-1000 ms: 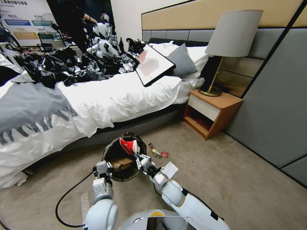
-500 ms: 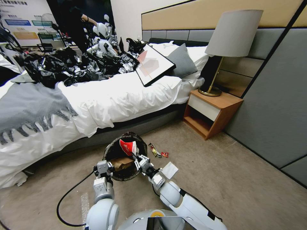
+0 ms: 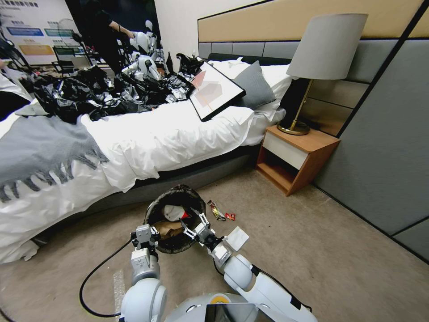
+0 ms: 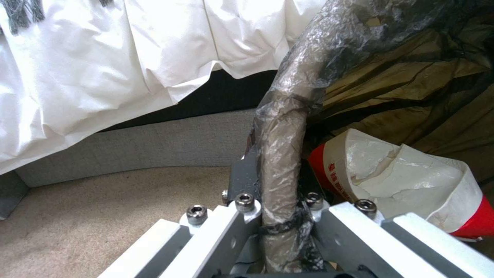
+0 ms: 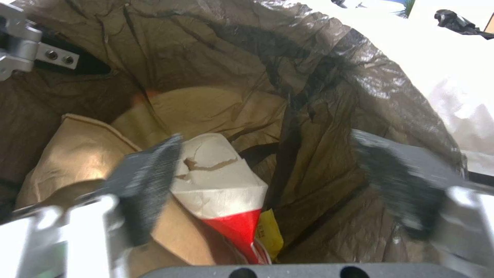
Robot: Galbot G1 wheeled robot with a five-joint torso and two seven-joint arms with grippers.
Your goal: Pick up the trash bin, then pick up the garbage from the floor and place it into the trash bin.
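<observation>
At lower centre, the left gripper (image 3: 144, 233) clamps the trash bin (image 3: 176, 197) rim to steady it, while the right gripper (image 3: 195, 225) hangs over the mouth with fingers spread, the red-white packet (image 5: 221, 181) inside.

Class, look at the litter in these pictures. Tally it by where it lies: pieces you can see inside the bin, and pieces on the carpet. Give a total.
Inside the trash bin: 3 (red-and-white packet, brown paper bag, yellow packet)
On the carpet: 3 (dark wrapper, small red wrapper, white paper sheet)
Total: 6
</observation>
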